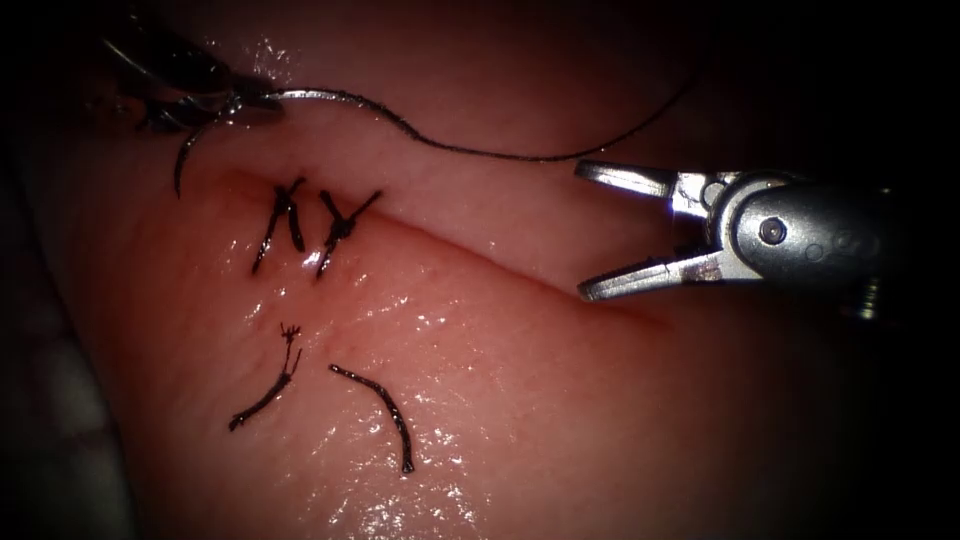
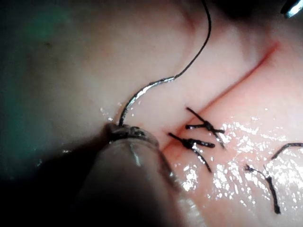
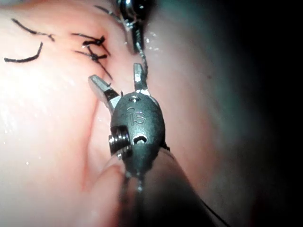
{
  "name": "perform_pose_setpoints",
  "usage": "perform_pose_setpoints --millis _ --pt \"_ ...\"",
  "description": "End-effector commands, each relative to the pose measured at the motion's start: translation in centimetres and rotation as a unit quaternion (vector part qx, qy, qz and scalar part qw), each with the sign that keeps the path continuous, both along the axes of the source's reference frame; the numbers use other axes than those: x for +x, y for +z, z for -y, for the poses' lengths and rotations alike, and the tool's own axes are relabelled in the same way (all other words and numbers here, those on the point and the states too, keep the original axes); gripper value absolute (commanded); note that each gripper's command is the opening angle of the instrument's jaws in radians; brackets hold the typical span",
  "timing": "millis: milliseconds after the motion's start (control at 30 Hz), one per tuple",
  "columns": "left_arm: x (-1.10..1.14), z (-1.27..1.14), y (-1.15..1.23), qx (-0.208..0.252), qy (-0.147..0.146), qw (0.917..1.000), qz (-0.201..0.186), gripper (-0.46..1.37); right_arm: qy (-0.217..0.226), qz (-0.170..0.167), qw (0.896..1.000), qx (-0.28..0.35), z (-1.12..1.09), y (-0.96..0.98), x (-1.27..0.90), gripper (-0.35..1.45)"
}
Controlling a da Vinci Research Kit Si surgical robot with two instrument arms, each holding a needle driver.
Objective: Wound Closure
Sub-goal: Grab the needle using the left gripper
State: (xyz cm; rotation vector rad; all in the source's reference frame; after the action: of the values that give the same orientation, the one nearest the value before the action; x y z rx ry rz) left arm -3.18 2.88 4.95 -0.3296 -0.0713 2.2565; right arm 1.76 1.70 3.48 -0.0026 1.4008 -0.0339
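Left tool (image 1: 215, 98): jaws clamped on the needle (image 1: 330, 97) partway along, at ten o'clock from the cut (image 1: 480, 258)
Needle: clear of the tissue (image 1: 520, 400); long axis toward three o'clock; thread (image 1: 520, 157) trailing on
Right tool (image 1: 610, 232): jaws apart, holding nothing; needle at ten o'clock from it; left tool is nearer

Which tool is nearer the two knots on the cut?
Left. The left tool holds the needle just above the knots; the right tool, jaws open and empty, is farther right along the cut.
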Motion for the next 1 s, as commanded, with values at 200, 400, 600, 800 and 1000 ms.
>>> perform_pose_setpoints --millis 200,400,600,800,1000 --pt "-0.01 -0.05 -0.04 0.005 -0.038 0.9991 0.018 -0.35 -0.003 -0.001 1.000 -0.003 0.01 -0.01 0.00 1.10" --pt "-0.10 -0.06 -0.15 0.034 -0.131 0.9906 0.022 -0.35 0.001 0.000 1.000 0.027 0.01 0.00 -0.02 1.08" --pt "-0.26 -0.17 -0.37 0.021 -0.169 0.9841 0.050 -0.35 0.005 0.002 0.998 0.070 0.00 0.03 -0.09 0.94" --pt "-0.43 -0.31 -0.58 0.005 -0.206 0.9737 0.096 -0.35 0.056 0.006 0.983 0.175 0.01 0.15 -0.17 0.86" --pt "-0.62 -0.27 -0.71 0.003 -0.222 0.9655 0.136 -0.35 0.103 0.025 0.971 0.213 0.05 0.28 -0.18 0.89"
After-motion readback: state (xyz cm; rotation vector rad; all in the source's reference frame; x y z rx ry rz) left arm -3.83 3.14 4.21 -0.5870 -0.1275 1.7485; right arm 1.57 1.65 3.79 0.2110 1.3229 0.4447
